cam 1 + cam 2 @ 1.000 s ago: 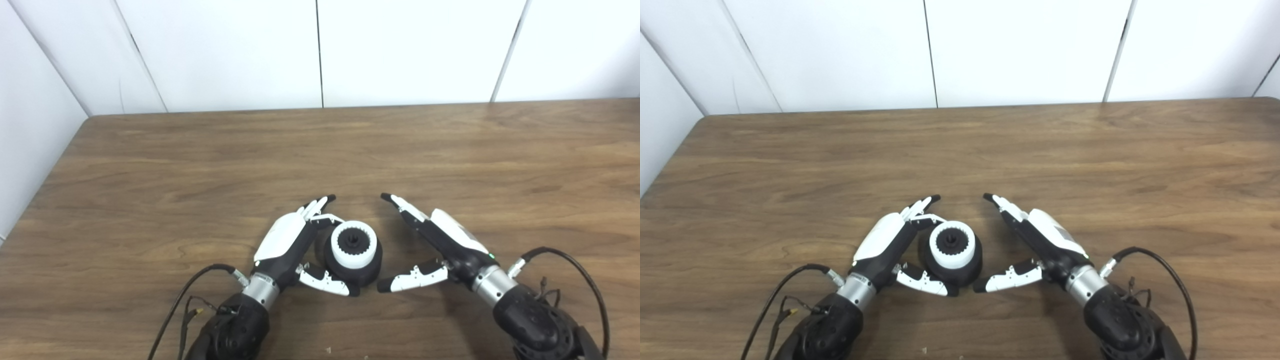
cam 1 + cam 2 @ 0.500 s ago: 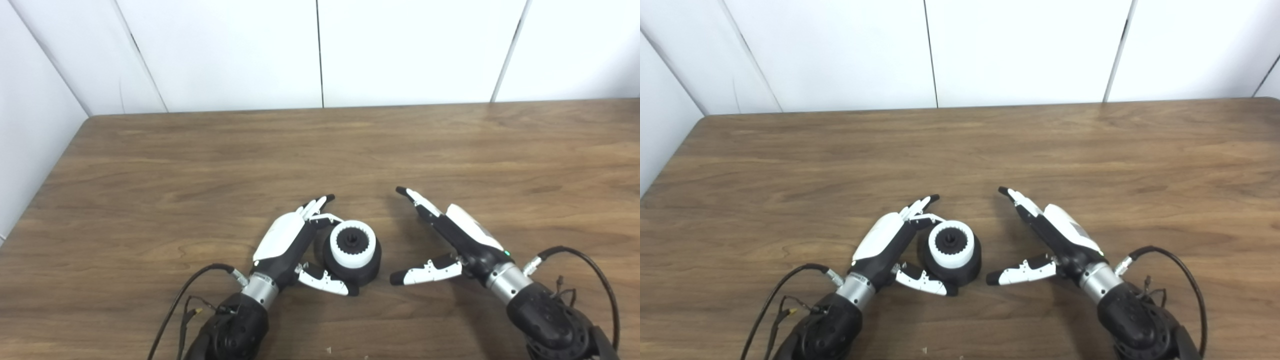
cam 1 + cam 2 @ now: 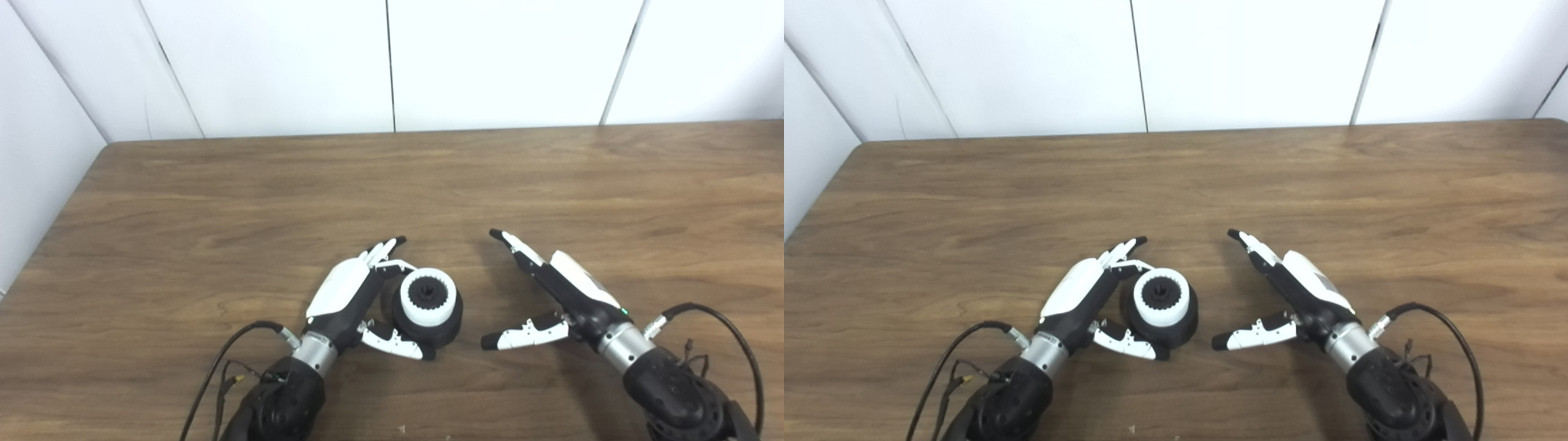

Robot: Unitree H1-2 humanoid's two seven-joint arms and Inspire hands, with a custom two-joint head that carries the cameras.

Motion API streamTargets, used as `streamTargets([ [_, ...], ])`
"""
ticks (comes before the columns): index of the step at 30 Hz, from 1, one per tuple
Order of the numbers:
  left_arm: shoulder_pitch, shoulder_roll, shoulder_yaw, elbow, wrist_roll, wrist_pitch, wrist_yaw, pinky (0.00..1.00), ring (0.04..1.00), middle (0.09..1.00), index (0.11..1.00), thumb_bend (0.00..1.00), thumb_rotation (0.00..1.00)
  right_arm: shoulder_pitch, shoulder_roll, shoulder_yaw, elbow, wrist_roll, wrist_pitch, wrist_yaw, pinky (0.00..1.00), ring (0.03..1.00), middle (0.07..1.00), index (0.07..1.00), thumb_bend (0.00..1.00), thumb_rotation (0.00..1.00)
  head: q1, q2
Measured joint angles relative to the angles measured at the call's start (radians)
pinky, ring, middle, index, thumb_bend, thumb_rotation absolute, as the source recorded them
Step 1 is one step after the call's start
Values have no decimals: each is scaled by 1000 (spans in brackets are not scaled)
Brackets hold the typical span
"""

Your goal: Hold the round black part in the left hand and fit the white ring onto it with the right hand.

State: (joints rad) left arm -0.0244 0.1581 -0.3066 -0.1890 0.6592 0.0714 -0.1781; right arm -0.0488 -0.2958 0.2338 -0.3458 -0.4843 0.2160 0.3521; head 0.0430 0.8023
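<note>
Left eye view: right hand [image 3: 560, 294] has backed away rightward, fingers spread, empty. White ring [image 3: 428, 298] already sits on round black part [image 3: 429, 318], on the desk [image 3: 184, 214].

Right eye view: left hand [image 3: 1090, 300] cups the part loosely, thumb under it. Fitting looks done.
</note>
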Motion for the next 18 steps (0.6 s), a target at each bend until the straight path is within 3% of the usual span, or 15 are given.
streamTargets([
  [15, -32, 18, -14, -7, 29, 39, -57, 997, 1000, 1000, 890, 1000, 430, 1, 5, 2, -5, -7, 1, -2, 935, 1000, 1000, 1000, 1000, 411, -6, 2],
  [18, -38, 22, -27, -33, 55, 73, -90, 1000, 1000, 1000, 942, 1000, 486, 2, 5, 2, -5, -7, 1, -2, 938, 1000, 1000, 1000, 1000, 461, -6, 2],
])
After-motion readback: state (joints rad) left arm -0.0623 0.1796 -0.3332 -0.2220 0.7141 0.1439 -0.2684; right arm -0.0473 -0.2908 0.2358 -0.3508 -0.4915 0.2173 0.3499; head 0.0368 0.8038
